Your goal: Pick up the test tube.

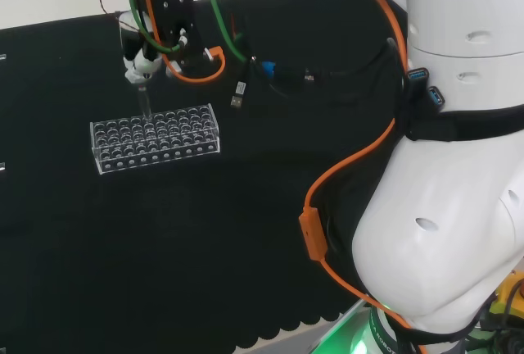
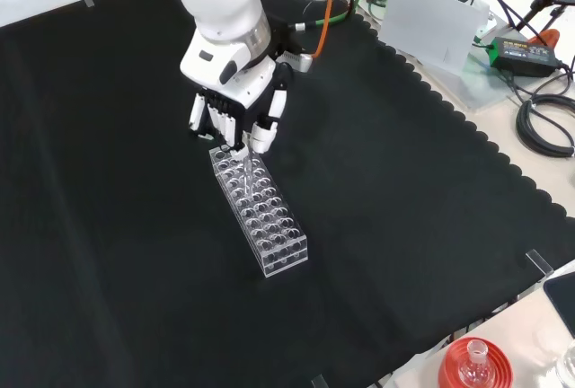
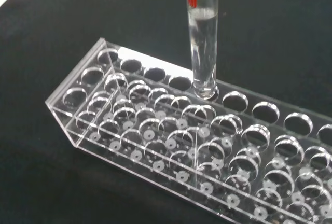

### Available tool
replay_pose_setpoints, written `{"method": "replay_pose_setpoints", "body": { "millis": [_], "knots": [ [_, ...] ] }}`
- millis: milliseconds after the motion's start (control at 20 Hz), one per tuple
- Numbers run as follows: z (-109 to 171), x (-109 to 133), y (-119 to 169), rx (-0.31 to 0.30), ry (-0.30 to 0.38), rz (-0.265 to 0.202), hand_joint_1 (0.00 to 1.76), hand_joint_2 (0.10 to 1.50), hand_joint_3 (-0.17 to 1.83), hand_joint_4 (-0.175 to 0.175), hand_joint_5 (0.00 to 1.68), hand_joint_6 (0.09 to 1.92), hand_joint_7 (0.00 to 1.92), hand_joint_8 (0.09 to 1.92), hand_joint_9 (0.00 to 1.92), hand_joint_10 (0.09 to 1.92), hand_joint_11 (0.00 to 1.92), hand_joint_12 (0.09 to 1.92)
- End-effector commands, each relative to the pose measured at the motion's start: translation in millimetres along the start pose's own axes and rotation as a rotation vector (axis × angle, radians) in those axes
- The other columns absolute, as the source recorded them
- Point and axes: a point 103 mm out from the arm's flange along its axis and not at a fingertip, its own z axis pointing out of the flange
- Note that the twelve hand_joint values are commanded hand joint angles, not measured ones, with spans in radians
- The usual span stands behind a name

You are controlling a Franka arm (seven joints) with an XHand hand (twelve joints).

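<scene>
Fingers point(image 2: 259, 132) of the hand point(image 2: 235, 111) were curled downward and closed on the upper end of the test tube point(image 3: 203, 47), which hung upright below them. In the wrist view the tube's rounded bottom stood at the mouth of a hole in the outer row of the clear rack point(image 3: 171, 146), so the tube was either barely seated or just clear of it; which of the two could not be told. A little clear liquid appeared to stand in the tube, its surface just beneath a small red mark on the glass. In the front view the hand hovered over the far end of the rack point(image 2: 260, 213), and the tube point(image 2: 244, 165) ran straight down from the fingertips into that end. The rack lay on the black cloth of the worktop point(image 2: 404, 226), its other holes apparently empty. The relation governing the coming move was the tube's long axis: it stood vertical, in line with the hole below and directly under the fingers, so a straight upward lift would likely free it, whereas sideways drift might catch the glass on the hole's rim. In the head view, the hand point(image 1: 143, 59) hung above the rack's far edge.
</scene>
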Motion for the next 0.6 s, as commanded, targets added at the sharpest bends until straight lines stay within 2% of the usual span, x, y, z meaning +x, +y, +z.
{"method": "replay_pose_setpoints", "body": {
  "millis": [50, 350, 600],
  "knots": [
    [-28.8, -2.6, -9.3, -0.026, -0.023, -0.005, 1.42, 1.04, -0.17, -0.175, 1.27, 0.51, 1.38, 0.64, 1.33, 0.2, 0.59, 1.29],
    [-67.5, -1.8, -28.4, -0.089, -0.022, -0.014, 1.42, 1.04, -0.17, -0.175, 1.28, 0.49, 1.38, 0.63, 1.35, 0.16, 0.59, 1.29],
    [-84.6, -2.2, -44.3, -0.111, -0.021, -0.01, 1.42, 1.04, -0.17, -0.175, 1.28, 0.49, 1.39, 0.63, 1.35, 0.15, 0.59, 1.29]
  ]
}}
